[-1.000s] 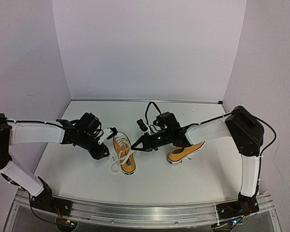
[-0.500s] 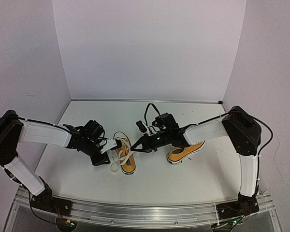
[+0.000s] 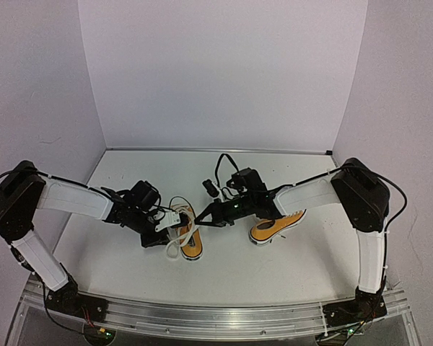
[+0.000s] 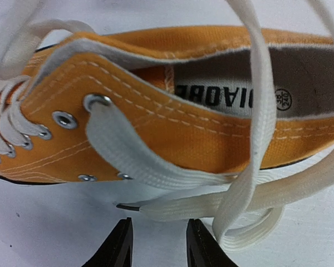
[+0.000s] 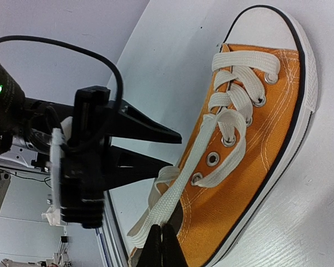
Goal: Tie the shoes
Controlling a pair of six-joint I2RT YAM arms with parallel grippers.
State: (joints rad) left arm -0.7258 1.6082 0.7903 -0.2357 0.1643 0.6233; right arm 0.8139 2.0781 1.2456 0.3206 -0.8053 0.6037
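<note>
Find the shoe point(image 3: 187, 236) in hand on the table point(image 3: 224, 277) at about 7 o'clock from the middle in the top view, toe pointing to 12 o'clock, with the second shoe point(image 3: 278, 225) at its 3 o'clock, near but apart and partly under the right arm. Read the right gripper point(image 5: 161, 245) as pinched together on the held strand point(image 5: 168, 203), a white lace drawn from the top eyelets point(image 5: 213, 159) out toward 1 o'clock of the shoe. Read the left gripper point(image 4: 157, 245) as parted with nothing between the fingers point(image 4: 121, 247), low at the shoe's 9 o'clock, just short of the free strand point(image 4: 172, 210) lying flat on the table beside the sole. Judge the step as taking that free strand, ready for crossing the two ends. Ease the parted jaws forward along the table to seat the flat strand deep between the pads rather than at the very tips. Aim at the stretch at 12 o'clock of the fingers in the wrist view, steering clear of the loop point(image 4: 250, 236) bunched at 3 o'clock. Close on that single strand only. Hold the right pinch firm but only lightly taut to avoid dragging the shoe; expect so light a canvas shoe to slide easily. Lift slowly after closing.
</note>
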